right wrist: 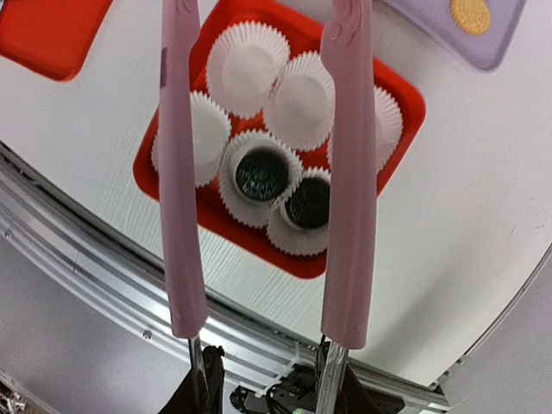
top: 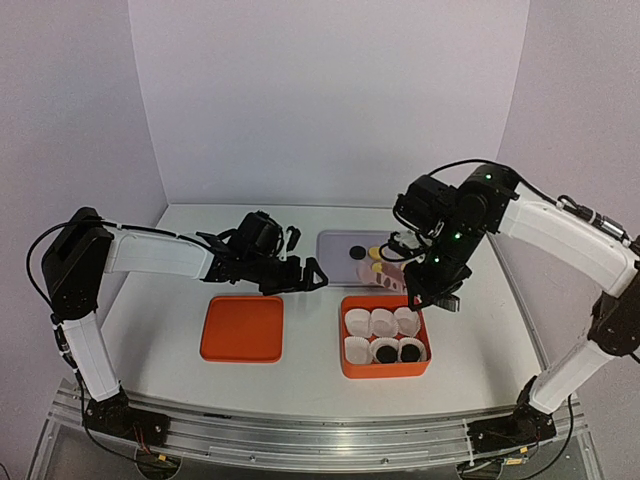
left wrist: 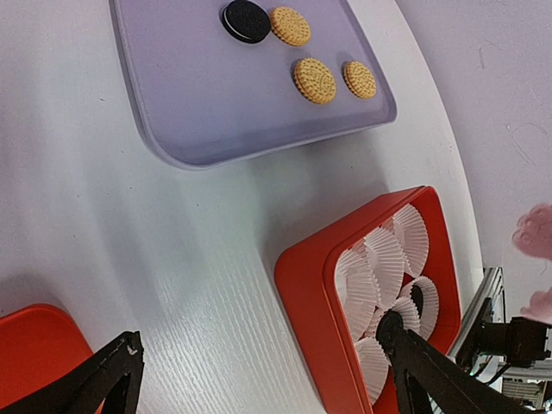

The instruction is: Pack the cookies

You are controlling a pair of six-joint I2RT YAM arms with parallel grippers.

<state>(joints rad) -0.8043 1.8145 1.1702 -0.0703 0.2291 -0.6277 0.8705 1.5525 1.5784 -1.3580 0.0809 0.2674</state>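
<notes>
Dark cookies [right wrist: 261,175] number three: two sit in paper cups and one lies on the tray. Golden cookies [left wrist: 313,80] also number three, all on the tray, which makes six cookies altogether, four on the tray and two packed. White fluted paper cups [right wrist: 247,67] number six, set in two rows of three; two cups hold one dark cookie each and four are empty. There is one lavender tray [left wrist: 190,95], one orange-red box [left wrist: 302,293] holding all six cups, and one flat orange-red lid [top: 241,328]. One white tabletop [left wrist: 129,224] carries everything. Two robot arms [top: 150,255] reach over it, one from each side.
</notes>
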